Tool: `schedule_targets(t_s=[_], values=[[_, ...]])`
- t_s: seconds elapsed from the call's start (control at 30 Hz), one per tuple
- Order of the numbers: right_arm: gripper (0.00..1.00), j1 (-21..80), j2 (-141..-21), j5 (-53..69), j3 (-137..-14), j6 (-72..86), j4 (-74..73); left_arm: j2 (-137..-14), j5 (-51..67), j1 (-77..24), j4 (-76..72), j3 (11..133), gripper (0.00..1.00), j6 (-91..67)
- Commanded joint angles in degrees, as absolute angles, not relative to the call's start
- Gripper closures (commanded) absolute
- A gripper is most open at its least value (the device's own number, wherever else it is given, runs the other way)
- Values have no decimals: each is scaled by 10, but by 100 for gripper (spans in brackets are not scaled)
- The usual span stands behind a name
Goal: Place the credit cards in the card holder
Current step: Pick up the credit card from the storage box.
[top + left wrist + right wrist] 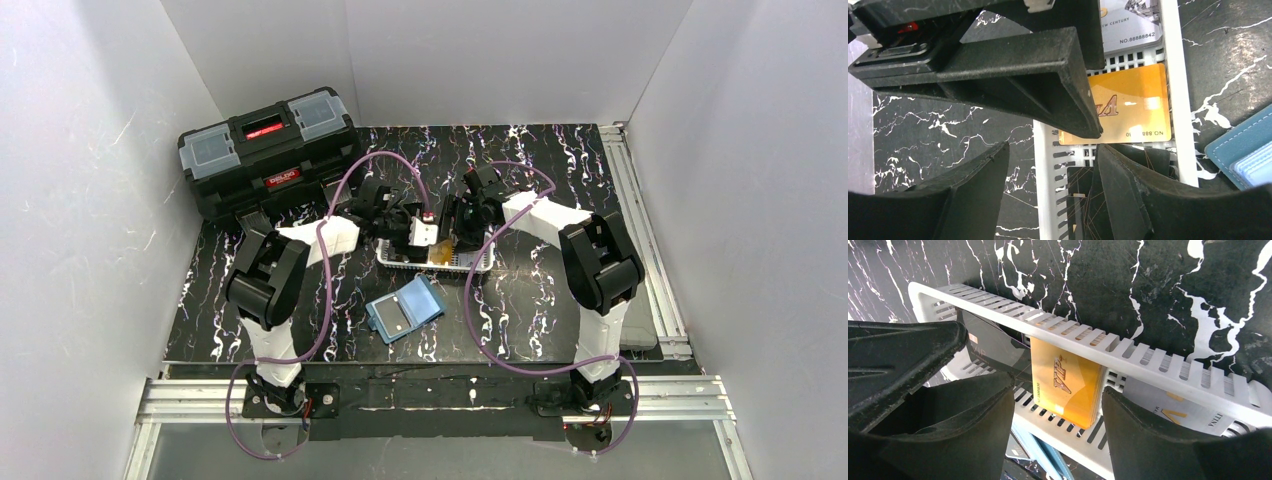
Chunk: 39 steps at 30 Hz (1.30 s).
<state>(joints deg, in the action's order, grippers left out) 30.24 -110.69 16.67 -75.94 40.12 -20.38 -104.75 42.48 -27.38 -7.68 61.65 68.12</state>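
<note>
Plastic this thin is light, stiff, slick: pinch the orange card (1065,382), lying in the basket (1148,362), across its edges. Left gripper (1053,147) and right gripper (1058,390) gape empty above it; holder (405,308) open on table (530,320).

Orange card (1128,107), black card (993,347) and pale card (1130,25) lay in the white mesh basket (1170,50) — orange between the others. Teal card holder (405,308) lay open nearby — clear sleeves up.
</note>
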Motion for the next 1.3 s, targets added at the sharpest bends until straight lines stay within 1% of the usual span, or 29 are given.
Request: schedule_targets(t_s=[0.0,0.47,0.9,1.27], values=[[29,302,-1108,172,-757,403,-192,-1056,445,-280,-83,620,35,687],[31,300,-1106,179,-739,419,-176,-1068,444,-283,-94,599,31,715],[33,298,-1095,174,-735,421,-172,-1063,429,-285,-84,618,31,700],[35,298,-1111,197,-744,426,-160,-1054,434,-284,-67,634,31,694]])
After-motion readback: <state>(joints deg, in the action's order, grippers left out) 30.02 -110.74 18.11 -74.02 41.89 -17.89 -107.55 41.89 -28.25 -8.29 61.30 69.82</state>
